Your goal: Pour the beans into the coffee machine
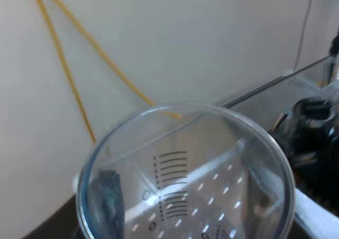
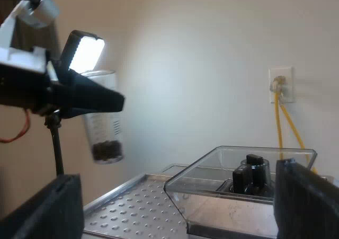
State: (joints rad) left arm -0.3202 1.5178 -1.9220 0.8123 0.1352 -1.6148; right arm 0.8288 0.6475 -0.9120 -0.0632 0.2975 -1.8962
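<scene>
My left gripper [image 2: 98,98] is shut on the clear measuring glass [image 2: 104,123], holding it almost upright in the air above the machine's perforated top plate [image 2: 132,207]. Dark coffee beans [image 2: 107,150] lie in the glass's bottom. In the left wrist view I look across the glass's round rim [image 1: 185,170], and one black finger [image 1: 108,199] shows through its wall. The clear bean hopper [image 2: 249,175], with a black knob [image 2: 253,171] inside, stands apart from the glass. My right gripper [image 2: 175,202] is open with nothing between its fingers, facing the hopper.
The hopper's edge [image 1: 296,82] and a dark part [image 1: 315,122] show beside the glass. A pale wall carries an outlet [image 2: 279,84] with yellow cables [image 2: 288,127] hanging behind the machine. The pale face of one left gripper finger catches the light.
</scene>
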